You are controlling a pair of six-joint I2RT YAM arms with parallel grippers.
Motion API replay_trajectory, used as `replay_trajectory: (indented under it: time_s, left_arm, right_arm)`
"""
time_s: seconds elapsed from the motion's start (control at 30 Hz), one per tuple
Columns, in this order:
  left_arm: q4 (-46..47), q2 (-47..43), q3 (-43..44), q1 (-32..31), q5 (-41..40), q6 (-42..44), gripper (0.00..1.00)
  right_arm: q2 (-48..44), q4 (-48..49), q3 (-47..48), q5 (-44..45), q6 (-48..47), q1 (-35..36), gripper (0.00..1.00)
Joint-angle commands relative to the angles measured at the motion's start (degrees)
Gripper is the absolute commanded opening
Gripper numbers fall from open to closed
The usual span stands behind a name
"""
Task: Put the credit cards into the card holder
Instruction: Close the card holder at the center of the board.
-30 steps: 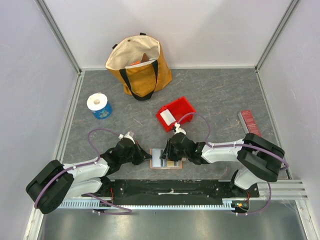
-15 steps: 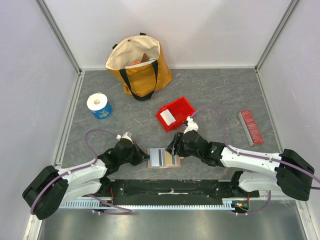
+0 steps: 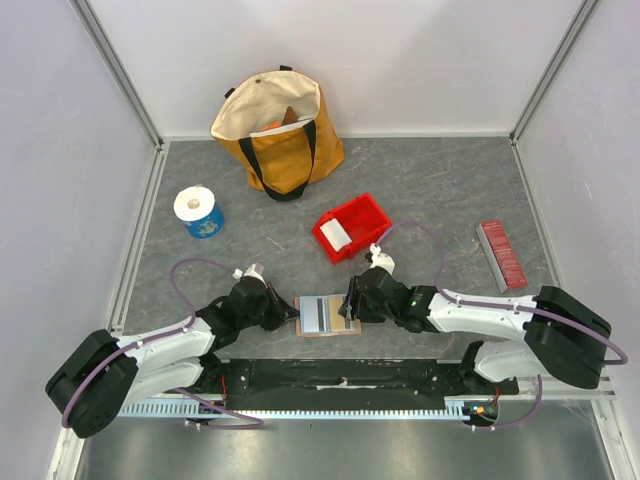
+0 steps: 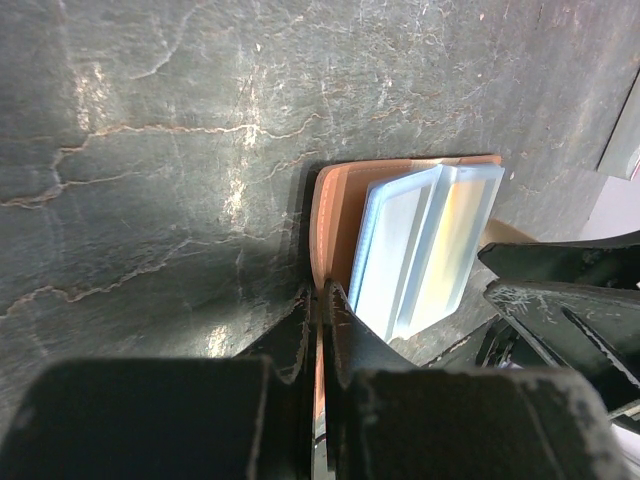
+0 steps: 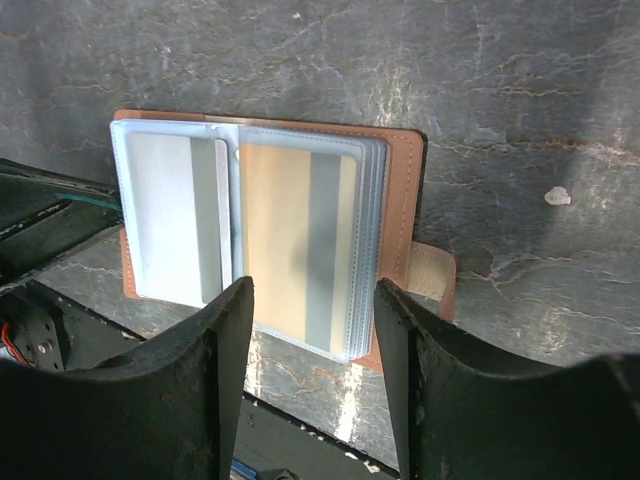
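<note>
card holder is lying open on the desk, close to the front edge, right between the two arms. left tool is clamped fully shut on the left edge of the tan cover, pinning it down. right tool hangs just above the right half, jaws parted partway, nothing in them. two cards look seated in the clear sleeves: a white card on the left page and a yellowish card on the right. there's a white flat thing in the red bin that might be another card, can't tell.

what i'd worry about: those sleeves look floppy, so if the right tool drops or sweeps sideways, a finger could snag a page edge and flip it or drag the yellowish card out. and if the left pinch slips off that thin cover, the holder could skate toward the desk edge or fold shut.
</note>
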Motion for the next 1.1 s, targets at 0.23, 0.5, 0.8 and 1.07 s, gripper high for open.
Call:
replay_trajectory:
  time_s: [0.23,0.5,0.8,1.07]
  left_arm:
    - [-0.61,0.45,0.94,-0.1,-0.73,1.06,0.02]
    - [-0.43,0.27,0.76,-0.1,-0.38,1.06,0.02]
    - [-0.26,0.54,0.58,-0.18,-0.56,1.06,0.02]
    - [-0.26,0.89,0.85,-0.18,-0.47,0.97,0.02]
  right_arm:
    - [2.23,5.27,-0.35,-3.05,0.66,-0.07,0.44]
    - [3.28,8.0,-0.17,-5.25,0.4,-0.07,0.43]
    - [0.92,12.66,-0.44,-7.98,0.31,-0.16,0.39]
    - [1.17,15.91,-0.44,-11.13,1.01,-0.07,0.38]
